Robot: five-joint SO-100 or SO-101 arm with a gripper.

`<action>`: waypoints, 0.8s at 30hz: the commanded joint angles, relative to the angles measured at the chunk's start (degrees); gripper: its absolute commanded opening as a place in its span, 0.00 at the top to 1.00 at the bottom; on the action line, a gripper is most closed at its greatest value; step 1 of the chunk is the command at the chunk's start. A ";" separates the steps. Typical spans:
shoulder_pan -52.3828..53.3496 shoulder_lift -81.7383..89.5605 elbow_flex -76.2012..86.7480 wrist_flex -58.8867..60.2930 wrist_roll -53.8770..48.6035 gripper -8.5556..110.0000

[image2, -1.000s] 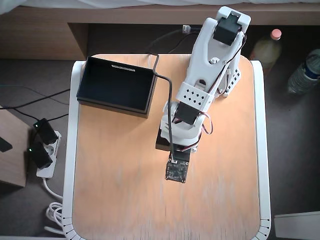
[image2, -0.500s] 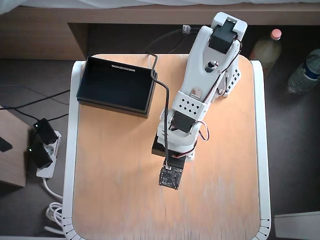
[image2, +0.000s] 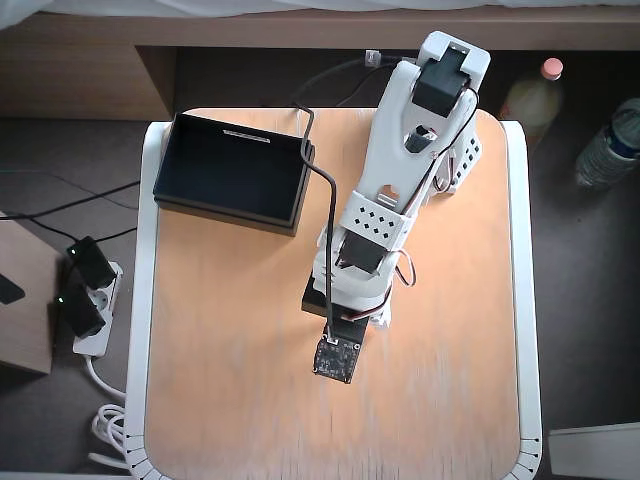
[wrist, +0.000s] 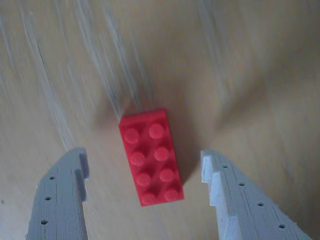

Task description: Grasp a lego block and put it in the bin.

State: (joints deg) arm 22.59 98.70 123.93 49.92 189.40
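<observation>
Jaws spread wide, nothing gripped. Lego block [wrist: 151, 156] flat on table [wrist: 250, 75] between them, untouched. Bin [image2: 232, 172] at table's 11 o'clock corner in overhead view.

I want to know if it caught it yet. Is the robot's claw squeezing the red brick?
No. In the wrist view the red brick lies flat on the table, with gaps between it and both fingers of the open claw.

Soft daylight, wrist view blurred, faint shadows
</observation>
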 commanded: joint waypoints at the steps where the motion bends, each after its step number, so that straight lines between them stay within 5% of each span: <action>1: -0.35 0.09 -7.29 -1.32 -0.18 0.74; 24: 1.49 -0.35 -6.77 -1.14 0.00 0.91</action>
State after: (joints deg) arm 22.94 97.91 123.93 49.92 188.70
